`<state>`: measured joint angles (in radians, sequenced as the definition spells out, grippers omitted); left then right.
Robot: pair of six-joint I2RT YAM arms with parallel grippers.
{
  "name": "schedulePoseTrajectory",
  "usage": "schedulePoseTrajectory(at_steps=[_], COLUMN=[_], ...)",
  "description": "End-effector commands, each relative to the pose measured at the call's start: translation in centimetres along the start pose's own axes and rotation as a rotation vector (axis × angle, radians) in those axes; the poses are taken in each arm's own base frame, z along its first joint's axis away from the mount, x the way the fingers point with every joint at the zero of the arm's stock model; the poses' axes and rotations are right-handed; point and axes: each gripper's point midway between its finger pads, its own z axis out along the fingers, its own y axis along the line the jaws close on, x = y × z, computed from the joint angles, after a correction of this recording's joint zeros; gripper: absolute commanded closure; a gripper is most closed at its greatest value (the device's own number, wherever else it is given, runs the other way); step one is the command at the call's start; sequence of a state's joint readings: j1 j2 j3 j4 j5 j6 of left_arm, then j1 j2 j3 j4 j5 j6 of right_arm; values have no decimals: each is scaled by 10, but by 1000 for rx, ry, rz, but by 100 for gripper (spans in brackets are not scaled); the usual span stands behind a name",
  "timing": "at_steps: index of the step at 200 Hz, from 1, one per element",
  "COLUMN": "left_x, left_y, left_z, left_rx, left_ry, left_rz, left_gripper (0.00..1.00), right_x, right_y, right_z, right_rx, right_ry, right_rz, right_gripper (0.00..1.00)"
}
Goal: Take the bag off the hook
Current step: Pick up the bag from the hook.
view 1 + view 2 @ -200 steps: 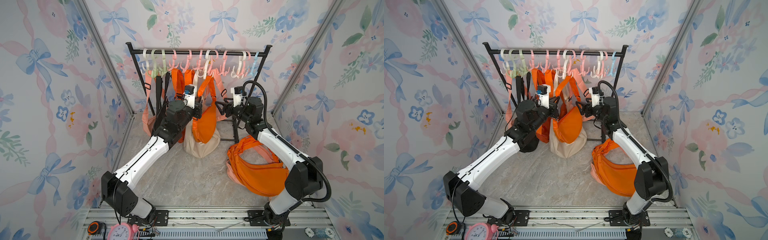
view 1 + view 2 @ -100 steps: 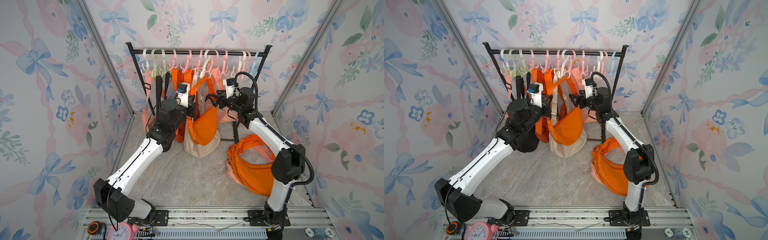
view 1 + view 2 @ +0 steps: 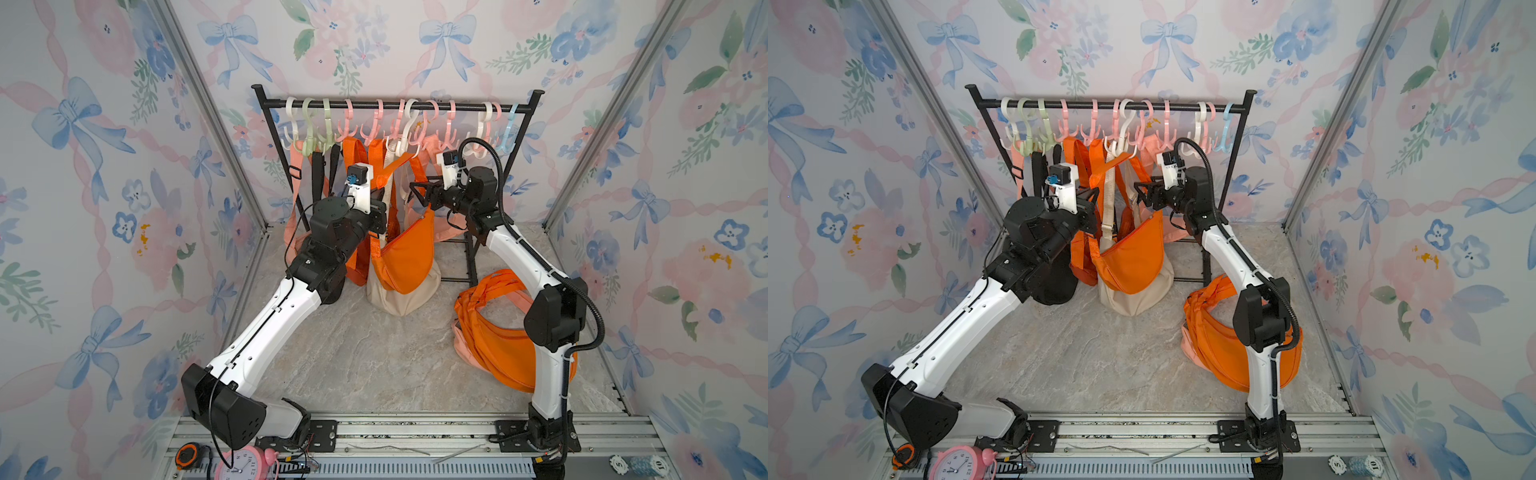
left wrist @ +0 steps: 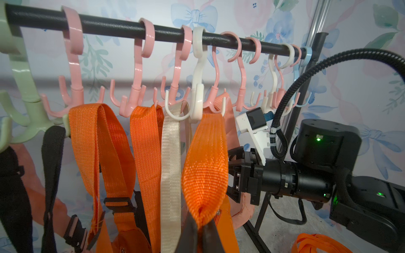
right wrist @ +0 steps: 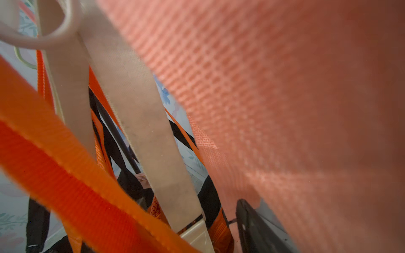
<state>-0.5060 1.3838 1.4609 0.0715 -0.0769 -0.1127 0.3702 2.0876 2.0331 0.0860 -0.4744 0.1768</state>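
Note:
The orange bag [image 3: 409, 257] [image 3: 1133, 257] hangs mid-rack, and its orange strap [image 4: 203, 153] loops over a white hook [image 4: 197, 103] [image 3: 405, 129]. Below that hook my left gripper [image 4: 202, 227] [image 3: 384, 212] is shut on the strap, pinching it into a fold. To the right of the strap my right gripper [image 3: 417, 193] [image 3: 1142, 193] [image 4: 232, 173] is open, jaws wide apart. In the right wrist view one of its dark fingers [image 5: 247, 223] shows beside a pink strap [image 5: 285, 98], with a beige strap [image 5: 153, 142] and the orange strap [image 5: 65, 175] close in front.
The black rack bar [image 3: 395, 106] carries several pastel hooks with orange, black, beige and pink straps. A beige bag [image 3: 399, 299] hangs behind the orange one. A heap of orange bags [image 3: 498, 349] lies on the floor by the right arm. A pink clock [image 3: 245, 467] sits on the front rail.
Both arms rose toward the rack. My left gripper lifted the orange strap up and to the left. The right gripper climbed from beside the bag to the straps under the hooks.

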Motion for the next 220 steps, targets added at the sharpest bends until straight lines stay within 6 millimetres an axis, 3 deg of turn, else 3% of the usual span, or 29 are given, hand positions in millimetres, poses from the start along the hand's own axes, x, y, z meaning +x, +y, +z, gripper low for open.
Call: schedulePoseTrajectory(at_steps=[1,52,96,220], left_x=[-16,-8,-2,-1], left_y=[2,3,4,-11], left_z=[-5,0,4,38], left_rx=[5,8,5,77], left_ry=[-41,-28,-15,11], left_rz=[-1,-7,-8,-31], left_gripper=[100,100,100,100], right_x=[-10,-8,-21,-64], right_y=[16,18,25,51], right_z=[3,-3,-14,-47], right_rx=[-48,-45,-42,-58], right_ry=[-14,-31,-70,-166], right_rz=[1,4,15,-15], right_gripper=[43,70,100,100])
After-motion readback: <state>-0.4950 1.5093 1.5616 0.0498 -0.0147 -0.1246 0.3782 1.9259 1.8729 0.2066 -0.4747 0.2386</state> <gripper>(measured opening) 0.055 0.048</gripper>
